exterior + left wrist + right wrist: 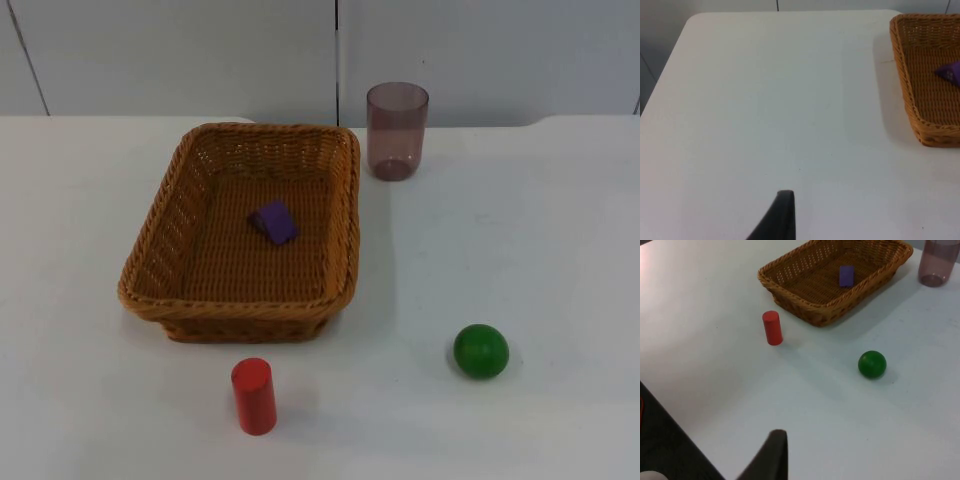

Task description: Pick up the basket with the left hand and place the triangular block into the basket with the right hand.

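We see the left gripper (782, 210) hanging above a bare stretch of the white table (765, 100), apart from the basket (905, 75). We cannot tell how its jaws stand. The right gripper (772, 450) hangs over the table's near edge, well apart from everything. Its jaws are likewise impossible to judge.

In the top view, the brown wicker basket sits left of centre, resting on the table. The purple triangular block (273, 222) lies on the basket's floor, near its middle. A red cylinder (254, 396) stands upright just below the basket. A green ball (481, 351) sits at lower right. A clear purple-tinted cup (396, 130) stands upright just beside the basket's upper right corner, before the grey wall (180, 50).
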You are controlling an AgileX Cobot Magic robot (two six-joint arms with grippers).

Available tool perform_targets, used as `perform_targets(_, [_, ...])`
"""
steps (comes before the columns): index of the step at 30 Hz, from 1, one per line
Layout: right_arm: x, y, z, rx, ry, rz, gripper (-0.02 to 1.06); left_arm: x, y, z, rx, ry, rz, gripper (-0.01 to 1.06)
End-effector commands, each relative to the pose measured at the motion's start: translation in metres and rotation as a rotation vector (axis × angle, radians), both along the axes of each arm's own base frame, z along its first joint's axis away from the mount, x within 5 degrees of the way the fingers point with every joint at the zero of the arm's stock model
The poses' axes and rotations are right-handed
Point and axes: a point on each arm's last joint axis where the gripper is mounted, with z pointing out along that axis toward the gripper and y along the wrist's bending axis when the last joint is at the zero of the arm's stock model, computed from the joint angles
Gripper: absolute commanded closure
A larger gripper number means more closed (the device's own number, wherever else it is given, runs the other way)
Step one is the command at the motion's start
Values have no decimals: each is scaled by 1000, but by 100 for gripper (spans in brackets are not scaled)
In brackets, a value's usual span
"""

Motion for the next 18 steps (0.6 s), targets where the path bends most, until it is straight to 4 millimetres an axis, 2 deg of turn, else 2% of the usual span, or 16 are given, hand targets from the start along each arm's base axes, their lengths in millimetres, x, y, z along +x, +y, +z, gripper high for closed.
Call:
perform_targets(1, [1, 1, -1, 6, -10, 0, -1, 1, -1, -1, -14, -6, -7, 0])
perform_targets(15, [1, 1, -1, 4, -11, -1, -1, 1, -1, 0, -14, -9, -7, 0])
perform_targets(18, [0, 1, -1, 4, -11, -61, -1, 1, -1, 0, -14, -9, -7, 0])
